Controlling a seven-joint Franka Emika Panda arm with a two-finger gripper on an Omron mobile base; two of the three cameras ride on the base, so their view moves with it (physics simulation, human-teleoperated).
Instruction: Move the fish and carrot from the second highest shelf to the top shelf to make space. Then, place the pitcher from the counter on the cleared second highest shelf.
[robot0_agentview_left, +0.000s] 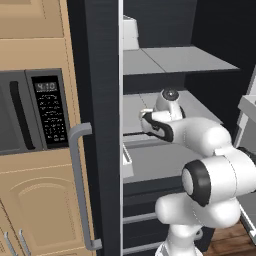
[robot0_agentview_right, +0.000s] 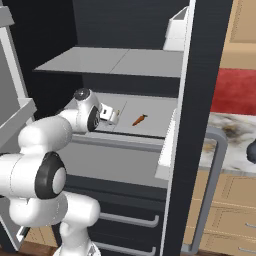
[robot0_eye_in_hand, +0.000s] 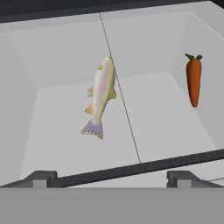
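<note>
Open gripper (robot0_eye_in_hand: 109, 178) hovers empty above the fish (robot0_eye_in_hand: 100, 97), with the carrot (robot0_eye_in_hand: 193, 81) lying well apart on the same shelf (robot0_eye_in_hand: 166, 127).

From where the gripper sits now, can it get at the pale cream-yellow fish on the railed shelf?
Probably yes. The open gripper faces the pale cream-yellow fish on the light-grey railed shelf, with nothing between them; the orange-red carrot lies off to one side.

I'm standing in a home kitchen: a built-in microwave (robot0_agentview_left: 37, 112) is sitting in tan wooden cabinets (robot0_agentview_left: 35, 200), an open dark fridge (robot0_agentview_left: 100, 75) is showing its grey shelves (robot0_agentview_right: 115, 61), and a speckled stone countertop (robot0_agentview_right: 232, 135) is running along a red wall (robot0_agentview_right: 235, 90).
</note>
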